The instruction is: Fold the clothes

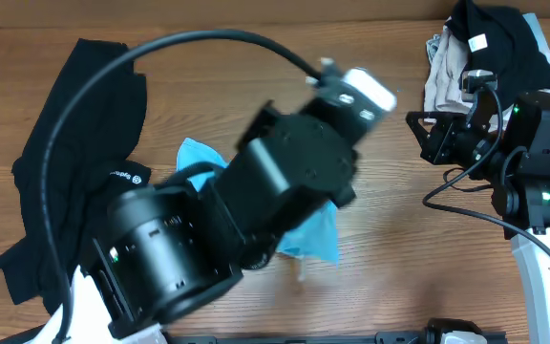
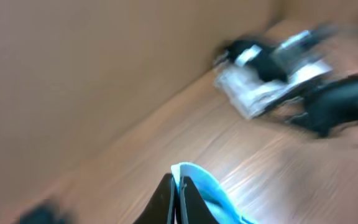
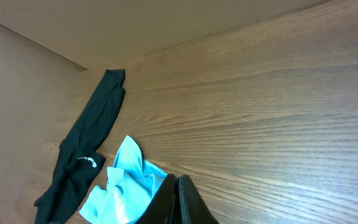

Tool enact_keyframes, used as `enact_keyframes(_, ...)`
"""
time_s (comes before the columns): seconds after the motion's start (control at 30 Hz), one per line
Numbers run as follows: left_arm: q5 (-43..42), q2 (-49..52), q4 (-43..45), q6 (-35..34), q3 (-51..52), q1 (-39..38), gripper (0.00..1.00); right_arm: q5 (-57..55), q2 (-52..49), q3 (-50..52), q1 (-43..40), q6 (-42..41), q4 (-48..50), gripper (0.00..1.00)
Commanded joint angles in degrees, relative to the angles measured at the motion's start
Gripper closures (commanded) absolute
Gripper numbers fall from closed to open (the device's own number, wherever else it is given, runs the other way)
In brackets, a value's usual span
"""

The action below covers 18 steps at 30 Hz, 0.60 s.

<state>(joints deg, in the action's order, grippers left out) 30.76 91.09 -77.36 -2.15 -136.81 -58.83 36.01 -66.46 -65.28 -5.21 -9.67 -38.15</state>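
The light blue T-shirt (image 1: 315,239) lies bunched mid-table, mostly hidden under my left arm in the overhead view. My left gripper (image 2: 178,186) is shut on a fold of this shirt (image 2: 205,188) and holds it above the table; the view is blurred. The black garment with a small white logo (image 1: 74,162) lies spread at the left. My right gripper (image 3: 178,188) is shut and empty, above bare wood to the right of the shirt (image 3: 124,186) and the black garment (image 3: 82,158). In the overhead view the right gripper (image 1: 418,129) sits at the right.
A pile of more garments, black, white and beige (image 1: 490,48), lies at the back right corner and shows blurred in the left wrist view (image 2: 253,93). The left arm's black cable (image 1: 160,53) arcs over the table.
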Motion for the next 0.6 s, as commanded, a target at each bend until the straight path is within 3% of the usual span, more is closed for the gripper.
enact_keyframes(0.0,10.16,-1.22,-4.76,-6.43,-1.09,6.82,0.96,0.52,0.83,-1.6,-0.22,0.72,0.44,0.96)
enact_keyframes(0.17,10.1,-1.2,-10.29,-9.25,-1.09,22.47,0.96,0.55,-0.92,-1.57,0.31,0.7,0.37,0.96)
enact_keyframes(0.33,6.8,-1.09,-6.75,-7.23,-1.09,37.57,0.96,0.55,-5.77,-1.57,5.05,0.68,2.93,0.96)
enact_keyframes(0.43,-2.12,-1.09,-1.68,-3.61,-1.09,41.27,0.96,0.52,-9.38,-1.57,9.94,0.46,5.57,0.96)
enact_keyframes(0.57,-5.07,-1.11,5.86,-2.95,-1.09,41.81,0.96,0.52,-14.6,-1.57,17.38,-0.48,8.33,0.96)
